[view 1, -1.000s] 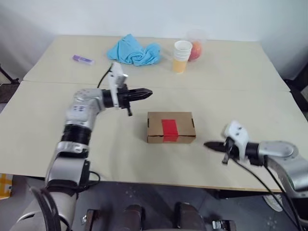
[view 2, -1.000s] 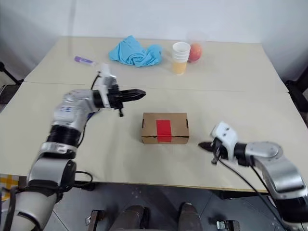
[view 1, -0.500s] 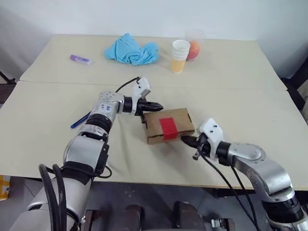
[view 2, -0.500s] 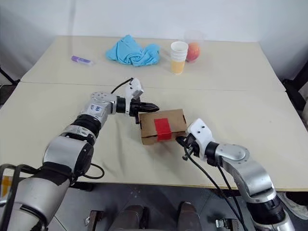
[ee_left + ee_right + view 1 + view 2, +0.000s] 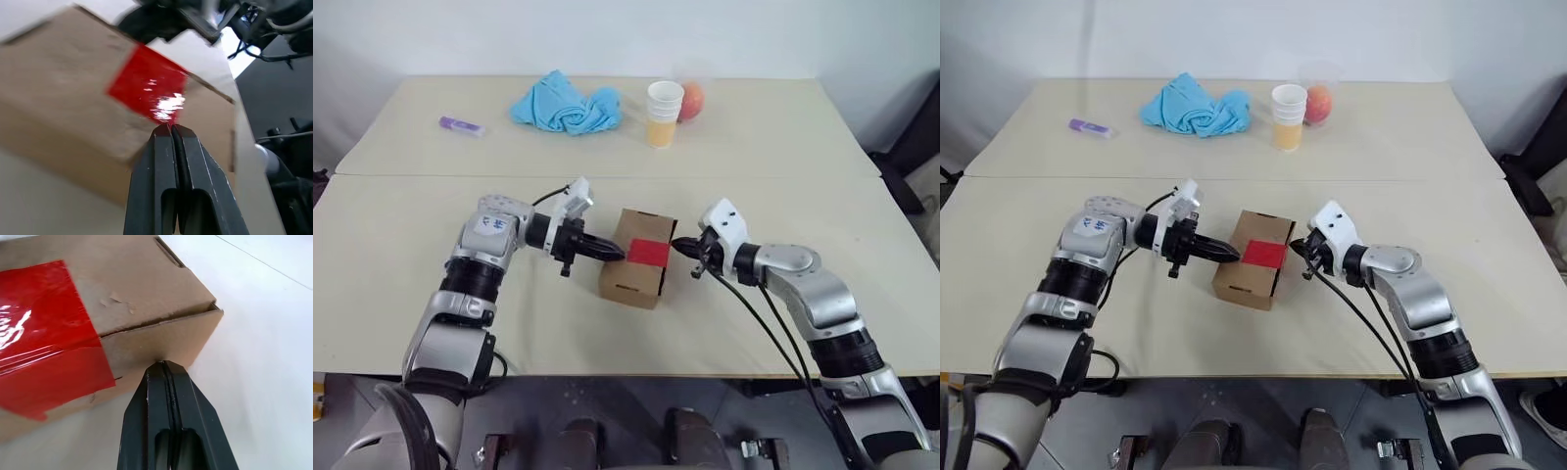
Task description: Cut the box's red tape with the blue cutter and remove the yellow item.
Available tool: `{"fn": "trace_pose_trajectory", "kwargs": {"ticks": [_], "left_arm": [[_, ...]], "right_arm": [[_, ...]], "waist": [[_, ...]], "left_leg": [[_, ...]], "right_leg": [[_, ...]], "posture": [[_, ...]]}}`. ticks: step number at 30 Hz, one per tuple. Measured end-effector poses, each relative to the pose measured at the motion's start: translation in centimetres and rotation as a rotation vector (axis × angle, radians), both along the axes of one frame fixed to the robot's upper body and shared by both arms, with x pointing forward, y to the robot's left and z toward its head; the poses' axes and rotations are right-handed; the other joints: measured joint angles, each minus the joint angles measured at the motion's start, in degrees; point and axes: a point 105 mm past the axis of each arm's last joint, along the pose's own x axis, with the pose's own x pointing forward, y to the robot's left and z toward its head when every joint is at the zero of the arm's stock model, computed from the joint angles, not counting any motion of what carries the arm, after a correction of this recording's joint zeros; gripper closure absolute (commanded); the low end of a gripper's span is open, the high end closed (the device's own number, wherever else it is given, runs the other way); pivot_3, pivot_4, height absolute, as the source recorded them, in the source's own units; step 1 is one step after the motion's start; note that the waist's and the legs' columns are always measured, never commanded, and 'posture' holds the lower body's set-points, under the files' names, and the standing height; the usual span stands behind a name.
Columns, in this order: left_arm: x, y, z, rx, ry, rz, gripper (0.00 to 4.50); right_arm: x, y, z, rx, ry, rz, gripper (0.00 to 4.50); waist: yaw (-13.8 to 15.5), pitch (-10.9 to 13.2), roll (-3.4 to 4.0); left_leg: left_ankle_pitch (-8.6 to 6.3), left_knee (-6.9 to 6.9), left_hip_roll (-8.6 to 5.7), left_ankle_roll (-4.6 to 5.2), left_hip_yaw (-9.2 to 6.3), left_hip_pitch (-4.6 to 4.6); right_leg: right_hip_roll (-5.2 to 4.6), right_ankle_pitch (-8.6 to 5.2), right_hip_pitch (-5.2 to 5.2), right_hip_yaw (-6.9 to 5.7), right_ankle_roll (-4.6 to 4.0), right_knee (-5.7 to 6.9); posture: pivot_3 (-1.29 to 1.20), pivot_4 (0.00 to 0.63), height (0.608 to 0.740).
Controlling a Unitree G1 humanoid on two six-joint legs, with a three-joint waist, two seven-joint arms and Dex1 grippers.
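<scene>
The box [image 5: 628, 275], a small brown carton, stands slewed in the middle of the near table. The red tape [image 5: 648, 253] crosses its lid and runs down one side. My left gripper [image 5: 615, 256] is shut, its tips pressed on the box's left top edge beside the tape [image 5: 146, 88]. Shut as well, my right gripper [image 5: 676, 246] has its tips against the box's right side, just under the lid seam [image 5: 161, 320]. Nothing is held by either one. The blue cutter and the yellow item are hidden.
On the far table lie a purple stick [image 5: 461, 125] and a crumpled blue cloth [image 5: 564, 104], with stacked paper cups [image 5: 663, 114] and an orange-red fruit [image 5: 691, 99] to their right. A seam [image 5: 862, 178] divides the two tables.
My left gripper dropped back to the box's left edge. My right gripper came in from the right onto its side. Between them the box has turned askew.
</scene>
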Motion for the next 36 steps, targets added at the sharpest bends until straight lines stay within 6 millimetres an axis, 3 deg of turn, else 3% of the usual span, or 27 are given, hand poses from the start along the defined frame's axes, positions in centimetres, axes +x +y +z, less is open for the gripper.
{"fn": "trace_pose_trajectory", "kwargs": {"ticks": [5,7,10,13,16,18,23,28,33,36], "left_arm": [[0.4,-0.6,0.3,-0.103,-0.048,0.103,4.47],[1.1,0.7,1.4,-0.136,-0.071,0.165,4.47],[2.2,4.3,3.3,-0.097,-0.135,0.267,4.47],[2.3,5.9,2.0,0.013,-0.149,0.288,4.47],[1.3,4.7,-2.2,0.1,-0.058,0.232,4.47],[0.9,3.0,-3.7,0.094,-0.014,0.2,4.47],[0.8,0.8,-4.4,0.094,-0.012,0.175,4.47],[0.4,-1.2,-5.0,0.081,0.003,0.152,4.47],[-1.7,-4.8,-5.9,0.07,0.023,0.045,4.47],[-1.7,-5.7,-5.9,0.06,0.026,0.054,4.47]], "right_arm": [[0.7,-0.8,0.2,-0.041,-0.014,0.016,4.5],[0.6,-1.8,0.3,-0.062,-0.011,0.013,4.5],[-0.2,-3.7,0.3,-0.088,0.003,-0.001,4.5],[-1.5,-4.0,-0.7,-0.095,0.051,0.018,4.5],[-2.6,-2.7,-1.4,-0.078,0.085,0.064,4.5],[-2.8,-2.0,-1.4,-0.066,0.086,0.076,4.5],[-2.6,-1.1,-1.1,-0.058,0.081,0.093,4.5],[-1.6,-2.1,-0.7,-0.086,0.063,0.07,4.5],[-1.0,-4.3,-0.9,-0.154,0.072,0.086,4.5],[-0.7,-5.0,-0.9,-0.182,0.07,0.097,4.5]], "waist": [[0.4,0.0,0.0],[0.3,0.0,0.0],[0.1,0.0,0.02],[0.0,0.0,0.03],[0.1,0.0,0.03],[0.4,0.0,0.02],[1.2,0.0,0.02],[1.5,0.0,0.02],[1.4,0.0,0.02],[1.4,0.0,0.02]], "left_leg": [[0.0,0.07,-0.01,0.0,-0.01,-0.02],[0.0,0.06,-0.06,-0.01,0.0,-0.06],[-0.02,-0.02,-0.15,-0.05,0.01,-0.04],[-0.02,-0.03,-0.16,-0.05,0.04,-0.02],[-0.02,0.05,-0.16,-0.05,0.06,-0.05],[-0.02,0.09,-0.15,-0.05,0.04,-0.07],[-0.02,0.1,-0.16,-0.05,0.06,-0.07],[-0.02,0.1,-0.18,-0.05,0.08,-0.07],[-0.02,0.07,-0.17,-0.04,0.1,-0.07],[-0.01,0.07,-0.16,-0.06,0.15,-0.07]], "right_leg": [[-0.05,0.0,0.02,0.0,0.0,-0.03],[-0.03,0.0,-0.04,0.0,0.0,-0.04],[-0.01,-0.01,-0.06,-0.05,-0.01,-0.04],[-0.01,-0.01,-0.05,-0.06,-0.01,-0.04],[-0.01,-0.01,-0.04,-0.05,-0.01,-0.03],[-0.02,-0.01,-0.04,-0.04,-0.01,-0.03],[-0.01,-0.01,-0.05,-0.04,-0.01,-0.03],[-0.02,-0.01,-0.04,-0.03,-0.01,-0.03],[-0.01,-0.01,-0.03,-0.04,-0.01,-0.1],[-0.01,-0.01,-0.03,-0.04,-0.01,-0.12]], "posture": [[0.0,0.15,0.74],[0.0,0.15,0.74],[0.0,0.15,0.74],[0.0,0.15,0.74],[0.0,0.15,0.74],[0.0,0.15,0.74],[0.0,0.15,0.74],[0.0,0.15,0.74],[0.0,0.15,0.74],[0.0,0.15,0.74]]}}
